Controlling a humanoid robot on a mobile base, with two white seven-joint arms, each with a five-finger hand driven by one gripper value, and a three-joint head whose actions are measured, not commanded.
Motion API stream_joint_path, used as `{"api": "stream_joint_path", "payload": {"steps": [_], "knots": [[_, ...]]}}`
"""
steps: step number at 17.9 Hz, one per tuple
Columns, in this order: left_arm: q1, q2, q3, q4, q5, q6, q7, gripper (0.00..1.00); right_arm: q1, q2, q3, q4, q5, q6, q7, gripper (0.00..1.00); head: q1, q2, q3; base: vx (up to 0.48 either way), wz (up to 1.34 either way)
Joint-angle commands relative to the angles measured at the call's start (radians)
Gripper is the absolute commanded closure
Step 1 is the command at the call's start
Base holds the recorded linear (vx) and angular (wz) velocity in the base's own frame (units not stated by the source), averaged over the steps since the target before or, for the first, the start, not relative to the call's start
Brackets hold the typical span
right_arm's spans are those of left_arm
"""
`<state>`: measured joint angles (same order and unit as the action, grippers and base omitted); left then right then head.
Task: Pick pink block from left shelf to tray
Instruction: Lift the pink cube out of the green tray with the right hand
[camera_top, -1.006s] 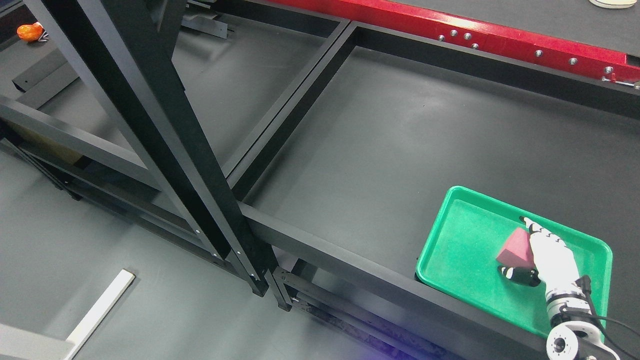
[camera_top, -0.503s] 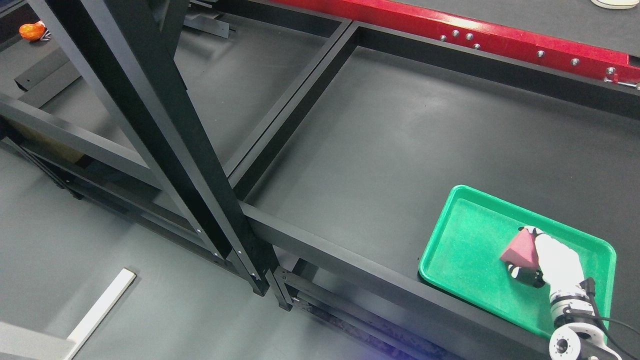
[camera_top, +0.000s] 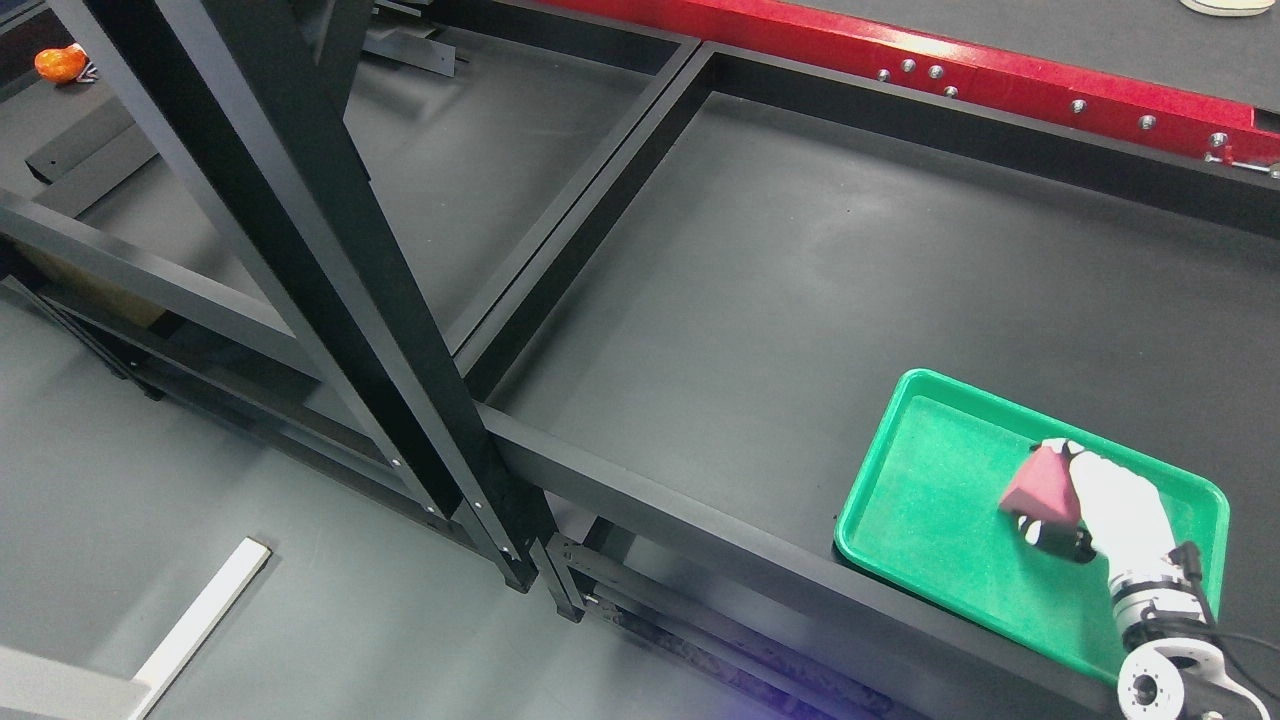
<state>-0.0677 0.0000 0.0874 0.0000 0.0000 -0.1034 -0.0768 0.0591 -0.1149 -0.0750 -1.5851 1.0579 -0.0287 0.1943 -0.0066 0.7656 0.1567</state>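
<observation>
Since the earlier frame, the right hand (camera_top: 1085, 505) has closed its fingers onto the pink block (camera_top: 1042, 483), where an index finger was extended before. Head view: the hand is clamped on the block over the green tray (camera_top: 925, 485); contact between block and tray floor cannot be determined. The tray rests on the dark surface (camera_top: 800, 280), near right. A black shelf frame (camera_top: 300, 250) stands at left.

Pink block (camera_top: 1040, 484) over green tray (camera_top: 925, 500)
</observation>
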Motion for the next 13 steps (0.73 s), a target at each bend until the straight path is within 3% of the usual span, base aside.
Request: {"api": "stream_joint_path", "payload": {"steps": [1, 7, 13], "knots": [[0.0, 0.017, 0.0, -0.017, 0.008, 0.001, 0.0, 0.0, -0.002, 0.017, -0.089, -0.088, -0.081, -0.088, -0.11, 0.98, 0.0, 0.0, 0.0, 0.0, 0.0], [0.0, 0.017, 0.0, -0.017, 0.008, 0.001, 0.0, 0.0, 0.021, 0.064, -0.183, -0.134, -0.156, -0.191, -0.295, 0.98, 0.0, 0.0, 0.0, 0.001, 0.0], [-0.001, 0.017, 0.0, -0.017, 0.008, 0.001, 0.0, 0.0, 0.042, 0.092, -0.187, -0.136, -0.167, -0.197, -0.312, 0.98, 0.0, 0.0, 0.0, -0.037, 0.14]]}}
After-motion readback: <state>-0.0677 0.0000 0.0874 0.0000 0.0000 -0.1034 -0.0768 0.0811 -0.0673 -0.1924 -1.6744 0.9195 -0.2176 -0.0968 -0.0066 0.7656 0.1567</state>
